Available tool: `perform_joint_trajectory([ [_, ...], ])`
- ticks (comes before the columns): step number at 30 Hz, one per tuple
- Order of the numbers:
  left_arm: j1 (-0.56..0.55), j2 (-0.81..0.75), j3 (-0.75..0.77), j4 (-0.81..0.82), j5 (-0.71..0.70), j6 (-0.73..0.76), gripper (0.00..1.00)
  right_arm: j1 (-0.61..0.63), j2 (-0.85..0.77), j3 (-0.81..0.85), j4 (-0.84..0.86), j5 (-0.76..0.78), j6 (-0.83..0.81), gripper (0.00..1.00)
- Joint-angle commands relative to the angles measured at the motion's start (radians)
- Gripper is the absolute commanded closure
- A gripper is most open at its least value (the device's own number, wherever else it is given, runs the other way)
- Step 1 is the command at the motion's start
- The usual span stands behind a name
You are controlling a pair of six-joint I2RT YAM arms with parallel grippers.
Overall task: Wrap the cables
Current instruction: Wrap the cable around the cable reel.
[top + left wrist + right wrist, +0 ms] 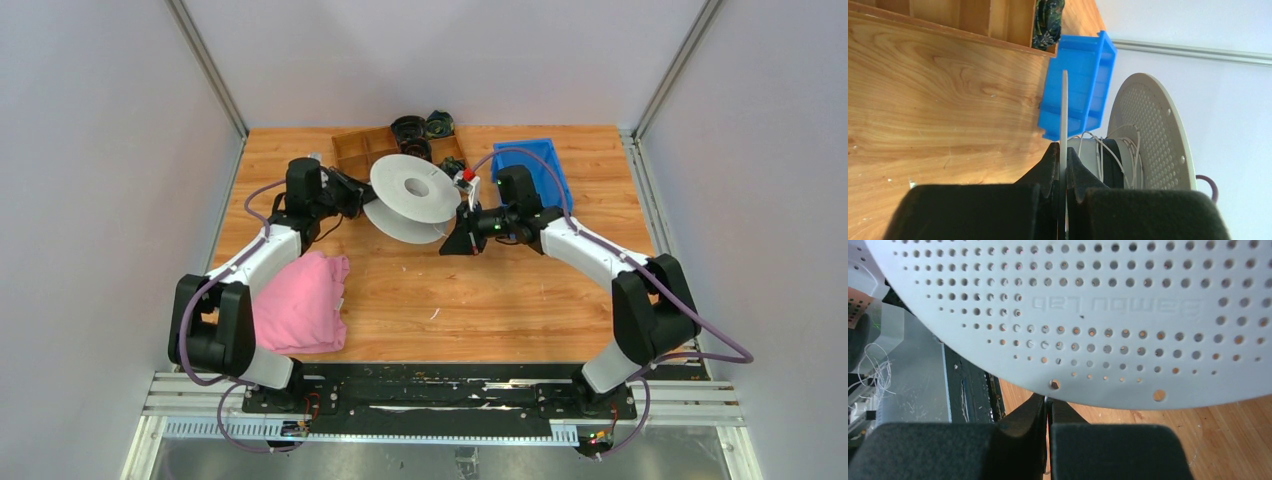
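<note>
A white-grey perforated spool (415, 190) hangs tilted above the table's middle. My left gripper (362, 197) is shut on the thin edge of one flange (1064, 115), fingers on either side of it. Thin white cable (1104, 155) is loosely wound round the hub, next to the other flange (1153, 135). My right gripper (458, 232) is at the spool's right side, just under the flange (1098, 315). Its jaws (1047, 407) are shut on a very thin white strand of the cable. Loose cable loops (878, 370) show at the left of the right wrist view.
A pink cloth (300, 300) lies at the front left. A blue bin (540, 165) stands at the back right and also shows in the left wrist view (1083, 75). A wooden compartment tray (365, 148) holds dark coiled bundles (420, 128) at the back.
</note>
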Motion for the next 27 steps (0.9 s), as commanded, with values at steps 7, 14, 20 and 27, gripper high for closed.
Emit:
perform_joint_trajectory([
  [7, 0.021, 0.004, -0.006, 0.138, 0.051, -0.082, 1.0, 0.022, 0.002, 0.014, 0.037, -0.047, 0.051, 0.92],
  [14, 0.023, 0.006, -0.01, 0.138, 0.051, -0.078, 1.0, 0.013, 0.008, 0.055, -0.036, -0.047, 0.015, 0.77],
  [20, 0.023, -0.001, -0.013, 0.139, 0.055, -0.073, 1.0, -0.011, 0.018, 0.105, -0.149, -0.001, -0.037, 0.61],
  [27, 0.023, -0.006, -0.013, 0.152, 0.062, -0.076, 1.0, -0.019, 0.033, 0.144, -0.283, 0.088, -0.114, 0.48],
])
